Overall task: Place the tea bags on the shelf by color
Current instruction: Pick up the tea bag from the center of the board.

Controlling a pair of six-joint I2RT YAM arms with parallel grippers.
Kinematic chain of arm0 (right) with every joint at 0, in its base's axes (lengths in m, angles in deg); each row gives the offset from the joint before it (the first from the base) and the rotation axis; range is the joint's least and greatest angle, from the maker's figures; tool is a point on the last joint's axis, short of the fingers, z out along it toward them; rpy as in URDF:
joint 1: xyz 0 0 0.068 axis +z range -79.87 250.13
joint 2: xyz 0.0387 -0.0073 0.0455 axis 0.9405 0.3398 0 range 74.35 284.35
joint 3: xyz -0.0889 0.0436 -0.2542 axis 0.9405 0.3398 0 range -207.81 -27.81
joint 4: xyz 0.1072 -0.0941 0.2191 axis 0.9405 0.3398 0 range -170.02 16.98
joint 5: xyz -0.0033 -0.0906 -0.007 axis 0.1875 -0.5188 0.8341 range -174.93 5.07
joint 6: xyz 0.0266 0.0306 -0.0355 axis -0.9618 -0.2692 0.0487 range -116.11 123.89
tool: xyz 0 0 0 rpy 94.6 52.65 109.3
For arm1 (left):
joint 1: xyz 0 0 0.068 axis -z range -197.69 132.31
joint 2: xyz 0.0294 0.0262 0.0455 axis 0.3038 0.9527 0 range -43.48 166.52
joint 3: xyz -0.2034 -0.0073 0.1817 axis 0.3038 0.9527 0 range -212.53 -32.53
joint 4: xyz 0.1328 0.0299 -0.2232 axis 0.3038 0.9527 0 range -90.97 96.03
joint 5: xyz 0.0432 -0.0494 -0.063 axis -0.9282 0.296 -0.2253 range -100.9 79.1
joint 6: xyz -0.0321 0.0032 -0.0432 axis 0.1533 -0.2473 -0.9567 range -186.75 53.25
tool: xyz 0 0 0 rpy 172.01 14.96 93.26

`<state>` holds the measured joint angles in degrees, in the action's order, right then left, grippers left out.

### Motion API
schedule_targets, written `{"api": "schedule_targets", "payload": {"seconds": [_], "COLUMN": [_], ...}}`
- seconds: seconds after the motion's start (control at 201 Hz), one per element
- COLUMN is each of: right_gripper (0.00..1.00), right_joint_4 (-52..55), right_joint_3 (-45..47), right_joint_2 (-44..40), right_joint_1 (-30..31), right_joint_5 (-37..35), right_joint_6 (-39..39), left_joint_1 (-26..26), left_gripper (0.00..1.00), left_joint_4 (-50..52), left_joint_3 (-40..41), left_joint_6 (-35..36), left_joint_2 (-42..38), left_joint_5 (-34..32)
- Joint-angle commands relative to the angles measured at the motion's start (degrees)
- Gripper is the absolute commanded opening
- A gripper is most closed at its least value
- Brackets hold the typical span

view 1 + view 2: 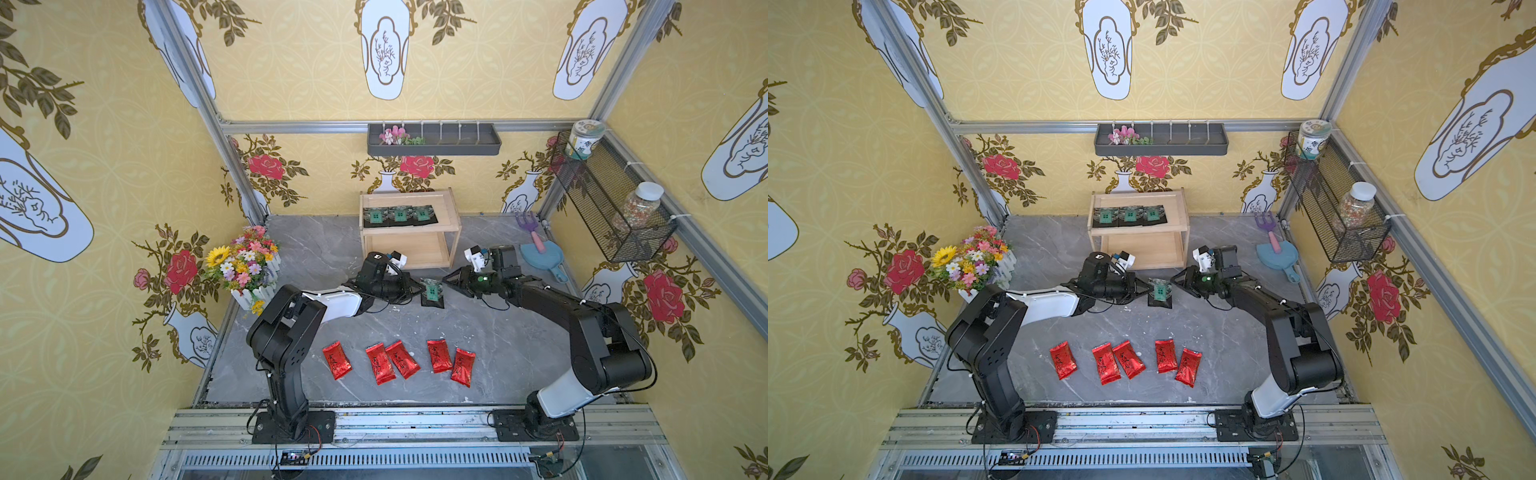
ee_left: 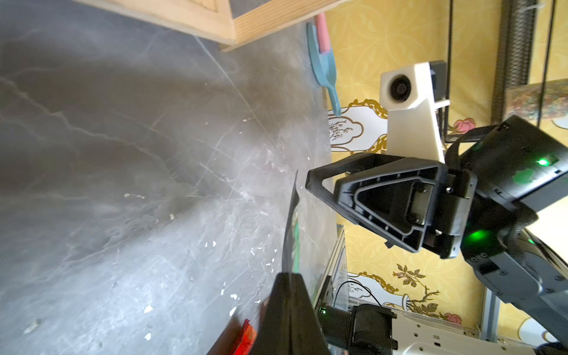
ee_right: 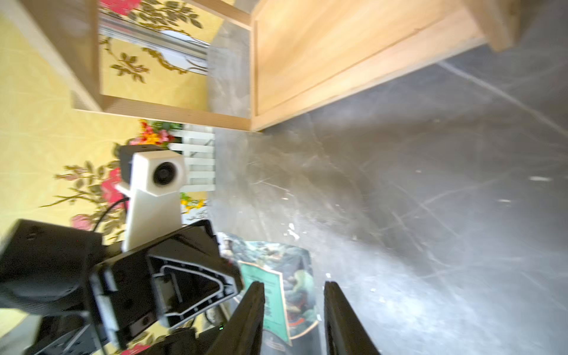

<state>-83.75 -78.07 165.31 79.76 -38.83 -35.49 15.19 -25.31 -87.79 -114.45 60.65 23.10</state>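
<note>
From where I stood, the left jaws were pinched fully shut on one edge of a black sachet (image 1: 432, 291), holding it upright and just clear of the grey marbled surface (image 1: 498, 332); both top views showed it hanging between the two arms (image 1: 1159, 291). The right jaws faced it from the opposite side, parted a moderate way and gripping nothing. Their tips sat just beside the sachet's free edge, and in the left wrist view a thin gap showed between them and the foil (image 2: 290, 233). In the right wrist view the sachet's green emblem (image 3: 264, 295) showed past the two dark fingers (image 3: 344, 319), which stood apart from each other. Beyond both sets of jaws stood the wooden shelf (image 1: 409, 231), and three black sachets (image 1: 400, 215) lay flat in a row on its upper tier, edges touching or overlapping. Behind the jaws, back toward the arm bases, five red packets (image 1: 402, 358) lay scattered in a loose line on the surface, two of them overlapping in the middle.
</note>
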Motion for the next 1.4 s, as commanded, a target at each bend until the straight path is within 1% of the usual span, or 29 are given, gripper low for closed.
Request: {"api": "schedule_targets", "payload": {"seconds": [0.0,0.125,0.224,0.423,0.533,0.583,0.642,0.752,0.852,0.916,0.971,1.046,1.165,1.27,1.35,1.394], "right_gripper": [0.41,0.45,0.47,0.5,0.5,0.49,0.45,0.33,0.26,0.23,0.23,0.23,0.24,0.24,0.25,0.26], "right_joint_4": [-9.16,-11.54,-13.82,-28.91,-33.37,-36.46,-41.66,-54.28,-66.23,-71.58,-73.98,-73.59,-66.6,-55.18,-43.66,-35.46], "right_joint_3": [-0.5,-0.67,-0.38,2.82,3.23,3.63,4.39,5.86,6.81,6.84,6.84,6.84,6.77,6.02,4.81,3.64], "right_joint_2": [-0.6,-1.64,-1.7,0.61,2.36,3.04,3.94,6.28,9.74,11.65,12.63,12.69,10.45,7.27,4.43,2.62], "right_joint_1": [-1.3,-3.15,-3.32,-2.77,-1.82,-1.54,-1.49,-1.58,-1.71,-1.67,-1.58,-1.58,-1.46,-1.15,-0.84,-0.58], "right_joint_5": [8.67,11.64,13.2,17.13,18.64,19.16,19.63,20.11,20.12,20.06,20.16,20.23,20.54,20.52,19.99,19.28], "right_joint_6": [-8.56,-12.36,-15.03,-27.42,-31.22,-33.24,-36.83,-44.74,-52.16,-55.91,-57.26,-56.9,-52.08,-44.81,-36.86,-31.29], "left_joint_1": [-0.6,-1.45,-1.84,-1.86,-1.94,-1.95,-2.01,-2.21,-2.55,-2.8,-3.0,-3.07,-3.06,-3.15,-3.13,-3.17], "left_gripper": [0.03,0.03,0.03,0.03,0.03,0.03,0.04,0.04,0.04,0.04,0.04,0.04,0.04,0.04,0.04,0.04], "left_joint_4": [-4.24,-6.57,-8.05,-9.52,-10.33,-10.47,-10.47,-10.63,-10.63,-10.64,-10.84,-10.99,-11.59,-11.94,-12.46,-12.88], "left_joint_3": [0.24,0.55,0.69,0.69,0.54,0.33,0.25,0.33,0.76,1.19,1.4,1.72,1.83,1.78,1.91,2.02], "left_joint_6": [-2.36,-3.9,-4.64,-5.34,-5.71,-5.73,-5.81,-5.91,-5.91,-5.91,-5.91,-5.91,-6.33,-6.52,-6.91,-7.18], "left_joint_2": [-1.35,-2.96,-4.02,-4.58,-4.52,-4.45,-4.4,-4.47,-4.75,-4.91,-4.97,-4.91,-4.76,-4.87,-4.91,-5.0], "left_joint_5": [3.17,4.38,5.05,5.59,5.83,5.83,5.82,5.82,5.62,5.4,5.23,5.12,5.2,5.22,5.29,5.32]}}
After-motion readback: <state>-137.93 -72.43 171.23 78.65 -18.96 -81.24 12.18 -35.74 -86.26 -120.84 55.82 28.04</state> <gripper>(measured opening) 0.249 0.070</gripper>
